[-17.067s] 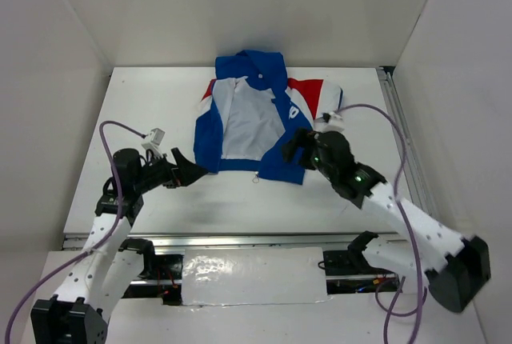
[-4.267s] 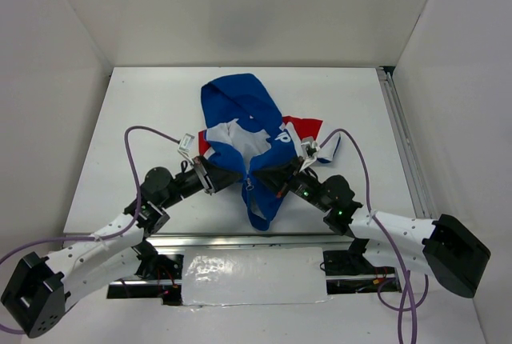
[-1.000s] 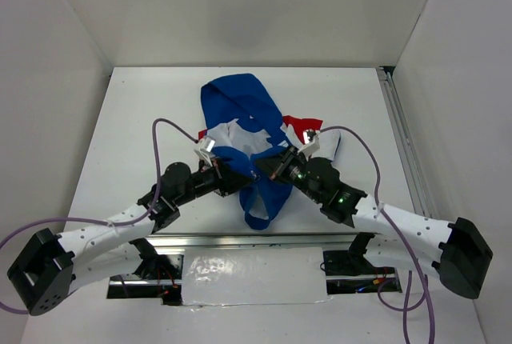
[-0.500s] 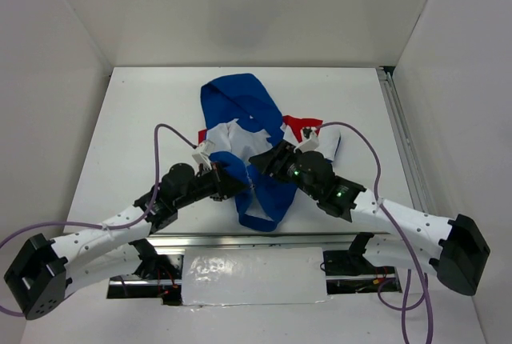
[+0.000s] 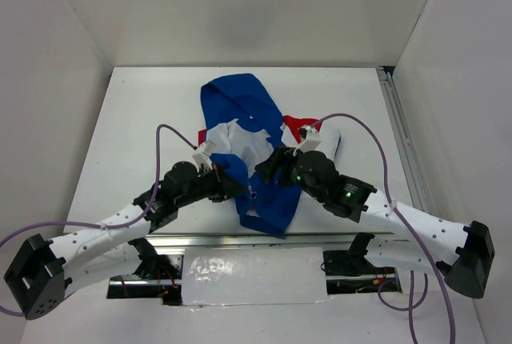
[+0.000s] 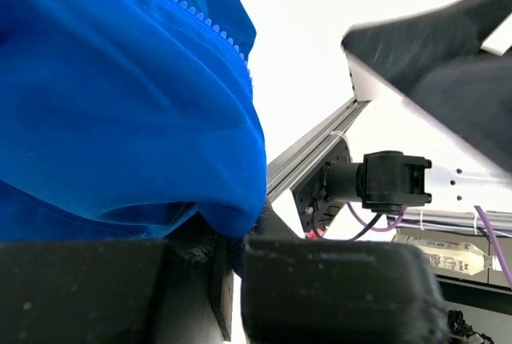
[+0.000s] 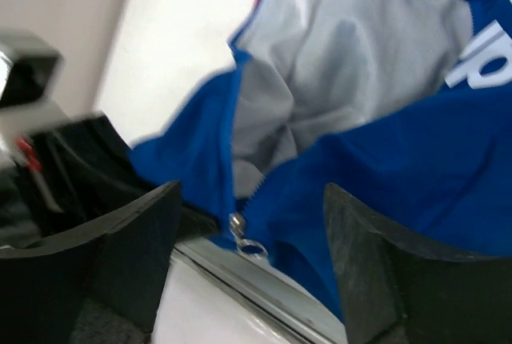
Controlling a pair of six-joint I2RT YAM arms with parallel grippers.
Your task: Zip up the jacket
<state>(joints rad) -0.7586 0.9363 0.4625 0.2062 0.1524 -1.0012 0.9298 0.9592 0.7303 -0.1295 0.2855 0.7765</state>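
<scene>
**Top view:** A small royal-blue hooded fabric jacket with red-and-white sleeve panels lies bunched at the middle of the white table. Its hood points toward the far wall and its lower edge reaches the near edge. The left tool grips the blue front panel near the hem. The right tool hovers just beside it over the jacket's front, jaws apart.

**Left wrist view:** The left tool is pinched narrow on a fold of the blue cloth. A line of blue zipper teeth runs above it, and a silver metal rail lies beyond.

**Right wrist view:** The right tool is spread wide and holds nothing. Its black fingers flank a small metal zipper pull at the jacket's lower edge. Pale grey lining and white lettering show behind.
</scene>
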